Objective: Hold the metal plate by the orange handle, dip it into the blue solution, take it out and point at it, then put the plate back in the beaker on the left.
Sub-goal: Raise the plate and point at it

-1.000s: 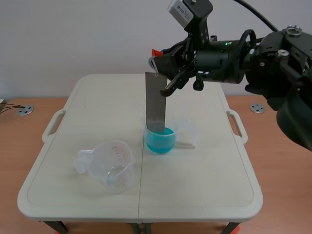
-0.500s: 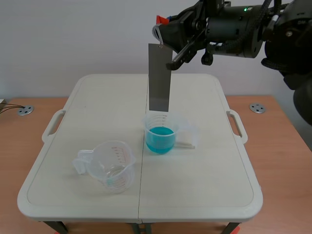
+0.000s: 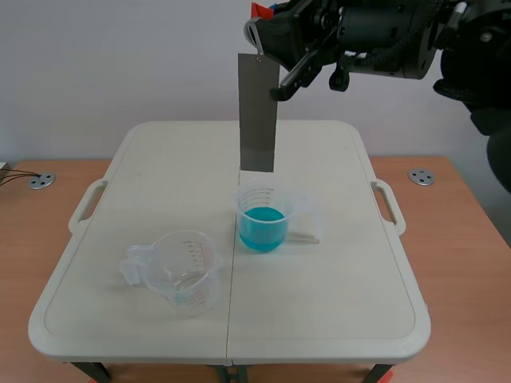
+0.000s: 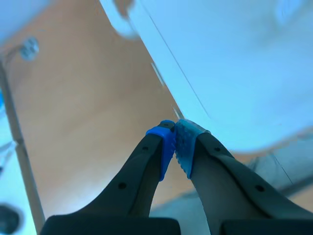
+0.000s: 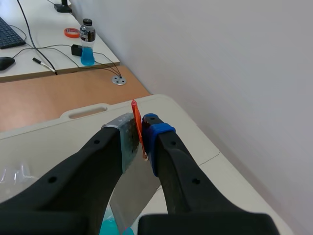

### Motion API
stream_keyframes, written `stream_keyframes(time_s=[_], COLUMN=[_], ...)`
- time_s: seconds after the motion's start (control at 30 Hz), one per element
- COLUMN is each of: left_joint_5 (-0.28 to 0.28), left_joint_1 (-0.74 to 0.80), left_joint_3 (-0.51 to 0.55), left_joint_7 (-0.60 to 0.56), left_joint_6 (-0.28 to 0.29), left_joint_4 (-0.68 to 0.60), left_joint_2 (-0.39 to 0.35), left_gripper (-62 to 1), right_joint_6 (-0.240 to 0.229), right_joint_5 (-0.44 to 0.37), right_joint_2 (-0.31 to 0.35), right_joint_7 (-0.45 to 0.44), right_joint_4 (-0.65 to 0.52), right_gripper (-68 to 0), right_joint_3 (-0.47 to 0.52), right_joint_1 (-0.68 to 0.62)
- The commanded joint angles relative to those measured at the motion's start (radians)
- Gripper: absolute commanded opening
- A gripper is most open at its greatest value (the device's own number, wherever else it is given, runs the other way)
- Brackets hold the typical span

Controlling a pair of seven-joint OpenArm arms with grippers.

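The grey metal plate [image 3: 258, 112] hangs upright in the air, its lower edge just above the beaker of blue solution [image 3: 263, 217] at the table's middle. My right gripper [image 3: 267, 32] is shut on the plate's orange handle [image 3: 257, 9] near the top of the scene view. In the right wrist view the orange handle [image 5: 138, 127] is pinched between the fingers of the right gripper [image 5: 139, 129], and the plate [image 5: 131, 193] hangs below it. An empty clear beaker [image 3: 182, 270] stands at the front left. My left gripper [image 4: 175, 139] is shut on nothing, beside the table's edge.
The white folding table [image 3: 335, 311] has side handles [image 3: 86, 206] and a seam down the middle. Metal floor sockets [image 3: 41, 181] lie in the wooden surface on both sides. A bottle of blue liquid [image 5: 87, 42] stands on a far desk with cables.
The right gripper rose with the plate, lifting its lower end out of the blue solution until it hangs clear above the beaker.
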State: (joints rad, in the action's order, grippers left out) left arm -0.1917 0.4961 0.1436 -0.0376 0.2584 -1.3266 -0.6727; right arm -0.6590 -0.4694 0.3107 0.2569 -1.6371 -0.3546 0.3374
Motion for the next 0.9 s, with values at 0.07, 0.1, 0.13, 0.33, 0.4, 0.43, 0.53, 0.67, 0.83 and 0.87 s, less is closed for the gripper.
stream_keyframes(time_s=[0.07,0.1,0.13,0.33,0.4,0.43,0.53,0.67,0.83,0.87], left_joint_5=[-0.007,-0.007,-0.007,-0.006,-0.005,-0.002,0.018,0.104,0.163,0.176], left_joint_1=[-0.085,-0.111,-0.138,-0.283,-0.328,-0.348,-0.404,-0.465,-0.522,-0.533], left_joint_3=[-0.018,-0.028,-0.041,-0.167,-0.209,-0.229,-0.284,-0.345,-0.388,-0.393], left_joint_7=[-0.053,-0.053,-0.053,-0.052,-0.052,-0.051,-0.048,-0.043,-0.01,-0.009], left_joint_6=[0.057,0.079,0.1,0.157,0.157,0.157,0.156,0.153,0.148,0.148], left_joint_4=[-0.017,-0.017,-0.017,-0.017,-0.017,-0.017,-0.017,-0.016,-0.015,-0.015], left_joint_2=[0.0,0.0,0.0,0.01,0.027,0.035,0.066,0.111,0.176,0.189], left_gripper=[-58.0,-58.0,-58.0,-58.0,-58.0,-58.0,-58.0,-58.0,-58.0,-58.0], right_joint_6=[0.003,0.003,0.003,0.003,0.003,0.003,0.003,0.003,0.003,0.003], right_joint_5=[-0.014,-0.014,-0.014,-0.014,-0.014,-0.014,-0.014,-0.014,-0.014,-0.014], right_joint_2=[0.008,0.008,0.008,0.008,0.008,0.008,0.008,0.008,0.008,0.008], right_joint_7=[-0.01,-0.008,-0.008,-0.008,-0.008,-0.008,-0.007,-0.002,0.007,0.007], right_joint_4=[-0.039,-0.04,-0.042,-0.042,-0.042,-0.042,-0.042,-0.042,-0.042,-0.042], right_gripper=[-66.2,-66.2,-66.2,-66.2,-66.2,-66.2,-66.2,-66.2,-66.2,-66.2], right_joint_3=[0.01,0.01,0.01,0.01,0.01,0.01,0.01,0.01,0.01,0.01], right_joint_1=[0.023,0.023,0.023,0.023,0.023,0.023,0.022,0.022,0.022,0.022])
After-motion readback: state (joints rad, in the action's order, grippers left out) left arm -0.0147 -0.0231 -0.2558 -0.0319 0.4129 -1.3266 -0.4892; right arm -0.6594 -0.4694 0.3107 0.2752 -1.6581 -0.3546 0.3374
